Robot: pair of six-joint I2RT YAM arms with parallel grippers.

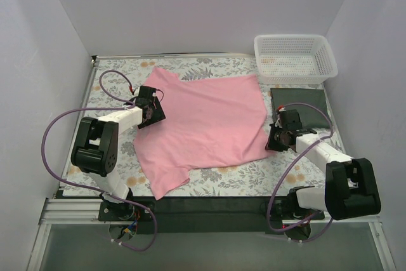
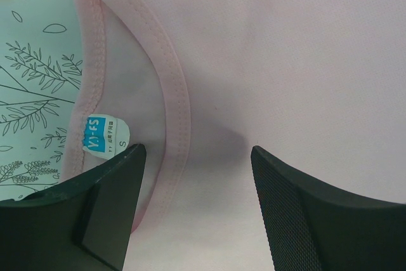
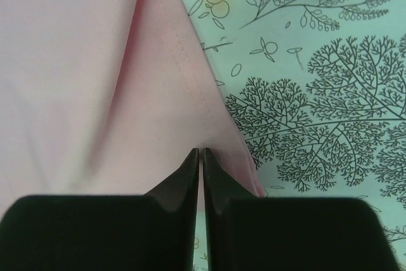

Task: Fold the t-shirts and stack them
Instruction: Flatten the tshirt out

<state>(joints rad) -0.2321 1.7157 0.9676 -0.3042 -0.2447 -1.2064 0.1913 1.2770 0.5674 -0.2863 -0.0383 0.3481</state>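
Closest to the lens, right gripper (image 3: 200,153): black fingers pressed flat together, pinching the light pink t-shirt (image 3: 76,68) just inside its stitched hem (image 3: 185,61), cloth pulled up into a soft ridge toward the tips. From above, grip placed on the shirt's right edge, near its lower corner.

Left gripper (image 2: 198,150): jaws spread wide, one finger on each side of the ribbed collar (image 2: 179,99), low over the cloth; cannot tell whether touching. Small white-and-blue label (image 2: 103,134) marked S inside the neck, beside the left-hand finger.

Pink shirt spread mostly flat across the middle of the table, neck toward the left arm, one sleeve at the far left, the other at the near edge. Dark green t-shirt (image 1: 311,101) as a flat folded rectangle on the right, just behind the right gripper and just beside the pink cloth.

Underneath, floral table cloth (image 1: 235,179), pale with leaf and branch prints. White mesh basket (image 1: 293,38) in the far right corner, just behind the green rectangle. Plain white walls (image 1: 190,4) on three sides; purple cables (image 1: 57,125) looping off both arms.
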